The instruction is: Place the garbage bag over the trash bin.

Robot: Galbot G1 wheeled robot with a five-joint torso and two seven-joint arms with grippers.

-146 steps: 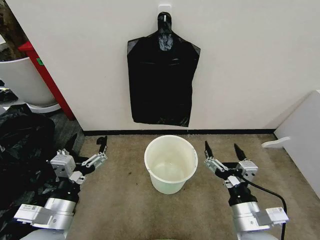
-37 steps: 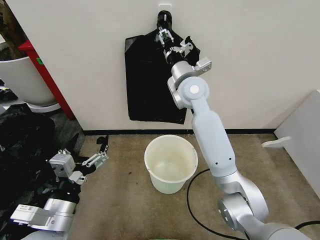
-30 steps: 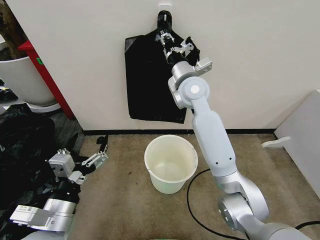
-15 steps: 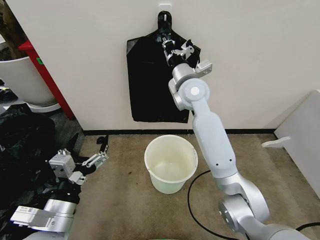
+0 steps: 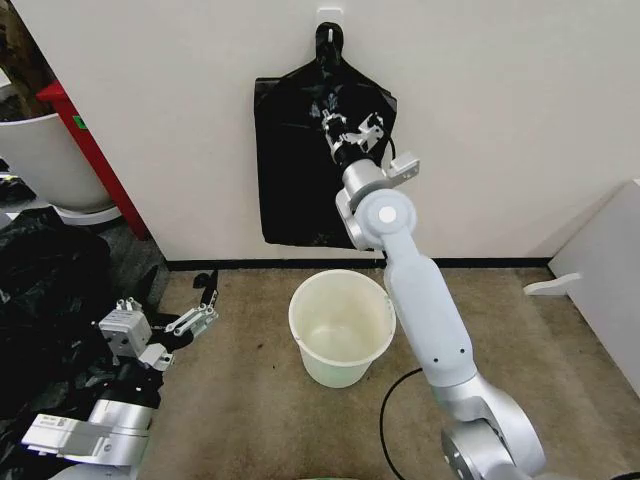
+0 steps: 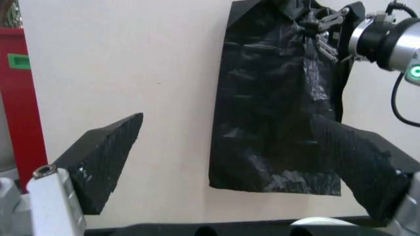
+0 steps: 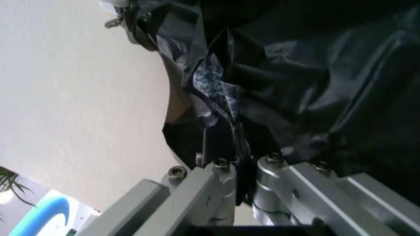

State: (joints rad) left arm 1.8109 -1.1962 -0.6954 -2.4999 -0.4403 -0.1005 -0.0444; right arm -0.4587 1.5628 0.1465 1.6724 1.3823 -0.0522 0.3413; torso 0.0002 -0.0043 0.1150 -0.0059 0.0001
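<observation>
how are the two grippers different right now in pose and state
The right gripper is raised to the wall, fingers pinched shut on the garbage bag hanging there. The left gripper sits a little lower, high over the floor beside the trash bin, fingers spread open and holding nothing. Both have dark fingers.

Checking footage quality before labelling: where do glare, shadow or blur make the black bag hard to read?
Head view: even light; the garbage bag shows faint glossy highlights, and the trash bin is sharp. Left wrist view: bag wrinkles readable, near left gripper fingers soft. Right wrist view: the right gripper pinches dark folds, with one pale sheen patch.
</observation>
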